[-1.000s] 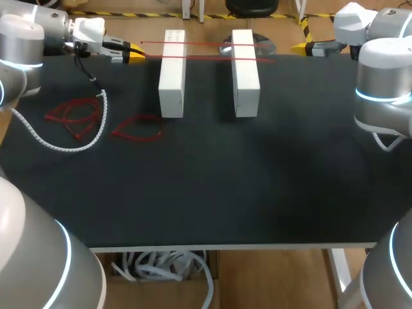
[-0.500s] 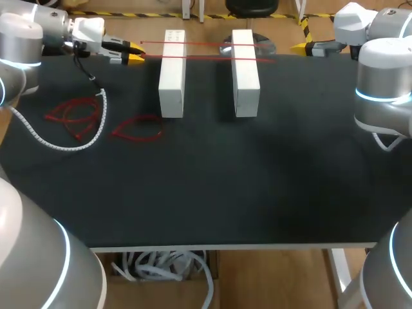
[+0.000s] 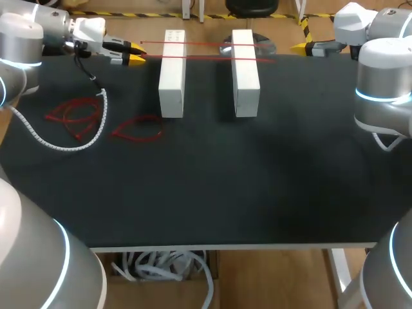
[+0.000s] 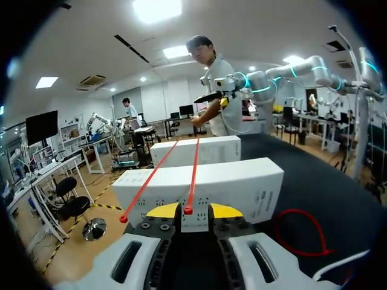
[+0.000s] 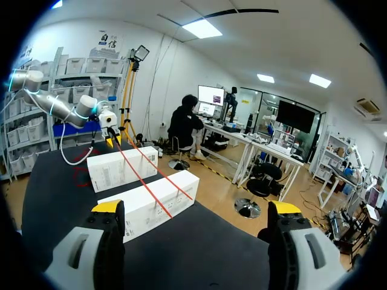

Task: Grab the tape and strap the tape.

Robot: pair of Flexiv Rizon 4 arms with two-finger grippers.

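Head view gives you two white boxes, two red tapes stretched across both, and two loose red coils beside them. Your left gripper has its fingers a sliver apart, with the nearer tape's end between the tips, unpinched. Your right gripper gapes wide, empty, near the tapes' far ends.

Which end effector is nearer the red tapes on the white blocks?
Left. The left end effector is at the left ends of the red tapes; the right end effector is apart, beyond their right ends.
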